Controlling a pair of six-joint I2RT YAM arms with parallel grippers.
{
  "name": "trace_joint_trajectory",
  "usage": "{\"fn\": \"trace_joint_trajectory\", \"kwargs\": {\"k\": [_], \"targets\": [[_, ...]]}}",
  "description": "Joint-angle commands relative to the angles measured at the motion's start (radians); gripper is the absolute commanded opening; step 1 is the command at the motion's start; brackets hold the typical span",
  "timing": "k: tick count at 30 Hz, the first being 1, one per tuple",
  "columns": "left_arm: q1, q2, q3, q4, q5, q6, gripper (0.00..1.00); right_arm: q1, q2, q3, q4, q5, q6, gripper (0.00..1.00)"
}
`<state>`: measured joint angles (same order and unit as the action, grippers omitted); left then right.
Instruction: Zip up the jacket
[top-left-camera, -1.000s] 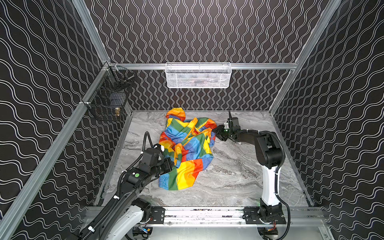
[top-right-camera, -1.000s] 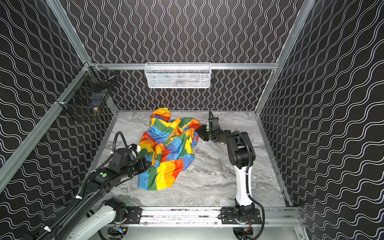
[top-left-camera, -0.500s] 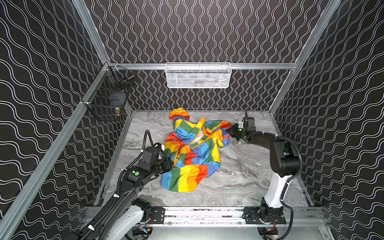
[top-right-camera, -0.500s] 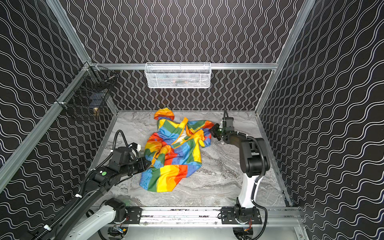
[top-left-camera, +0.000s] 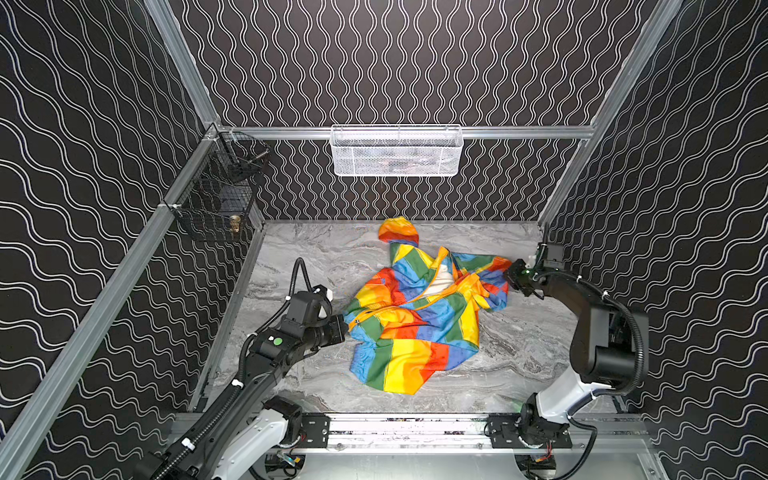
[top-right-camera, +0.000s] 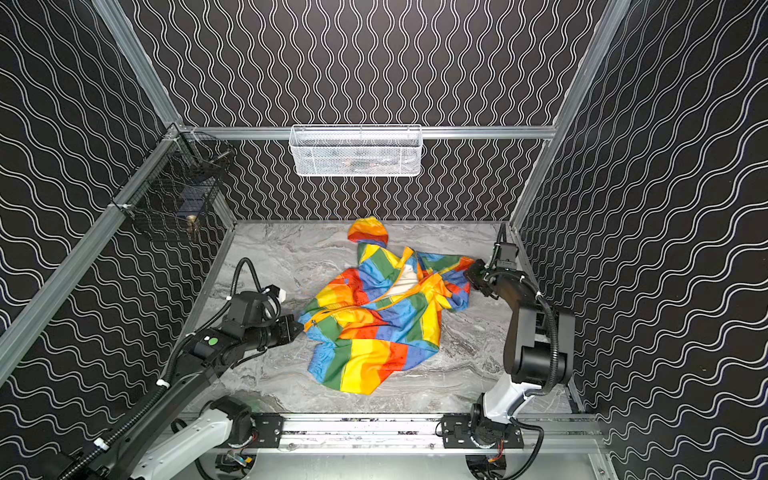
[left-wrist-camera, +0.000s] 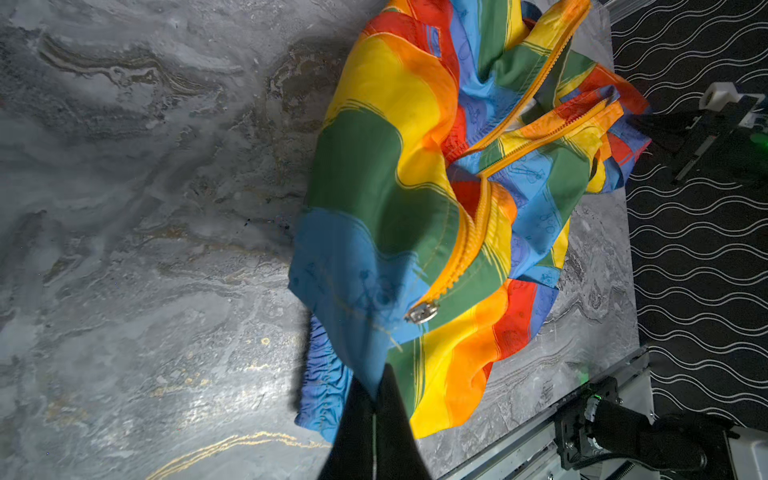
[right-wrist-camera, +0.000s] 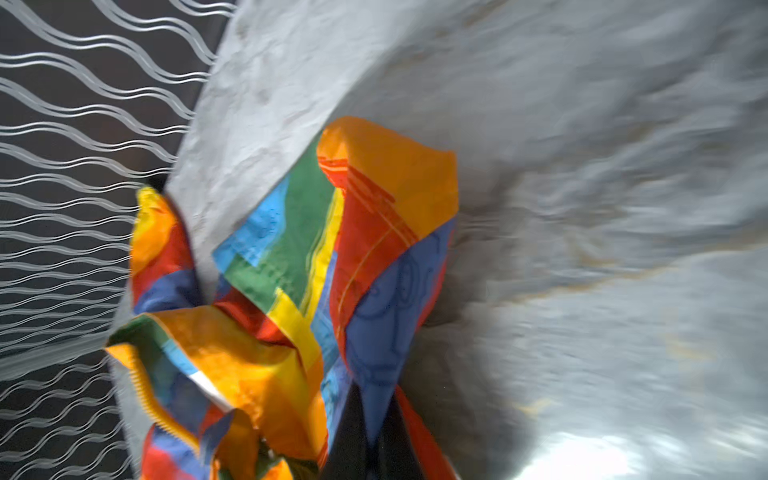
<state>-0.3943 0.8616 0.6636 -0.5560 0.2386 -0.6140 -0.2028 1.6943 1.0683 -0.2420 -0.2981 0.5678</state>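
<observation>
Jacket (top-left-camera: 419, 328) lies between low, outstretched left gripper (top-left-camera: 345, 326) and right gripper (top-left-camera: 508, 275), each clamped on fabric.

Black arms (top-left-camera: 266, 365) — white bases (top-left-camera: 561, 395), corrugated black cables (top-left-camera: 640, 353).

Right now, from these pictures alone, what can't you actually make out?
- White mesh basket: its contents, in both top views, veiled by the mesh.
- Small brass-coloured thing in the black wire basket: too small to name in both top views.
- Jacket: its lower layers, buried under its own folds in every view.
- Right gripper: mostly cut off by the right wrist view's edge; the table there is motion-blurred.
</observation>
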Motion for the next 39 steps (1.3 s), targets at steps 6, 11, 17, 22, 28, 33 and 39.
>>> {"fn": "trace_joint_trajectory", "kwargs": {"k": [6, 11, 17, 22, 28, 33, 39], "targets": [[0.002, 0.025, 0.016, -0.023, 0.036, 0.056, 0.0, -0.068, 0.038, 0.036, -0.1, 0.043, -0.099, 0.0], [0.002, 0.037, 0.006, -0.012, 0.059, 0.05, 0.0, -0.071, -0.006, 0.029, -0.084, 0.034, -0.081, 0.26], [0.002, 0.027, -0.006, -0.003, 0.062, 0.038, 0.0, -0.069, -0.162, 0.004, -0.075, 0.097, -0.037, 0.53], [0.002, 0.021, -0.03, 0.033, 0.077, 0.013, 0.0, 0.013, -0.256, -0.054, -0.004, 0.051, 0.035, 0.52], [0.003, 0.023, -0.04, 0.037, 0.084, 0.015, 0.0, 0.202, -0.163, 0.02, 0.033, -0.015, 0.094, 0.53], [0.003, 0.017, -0.038, 0.036, 0.087, 0.01, 0.0, 0.303, -0.032, 0.094, 0.11, -0.067, 0.167, 0.54], [0.004, 0.013, -0.043, 0.042, 0.097, 0.0, 0.0, 0.338, 0.11, 0.179, 0.168, -0.097, 0.221, 0.49]]}}
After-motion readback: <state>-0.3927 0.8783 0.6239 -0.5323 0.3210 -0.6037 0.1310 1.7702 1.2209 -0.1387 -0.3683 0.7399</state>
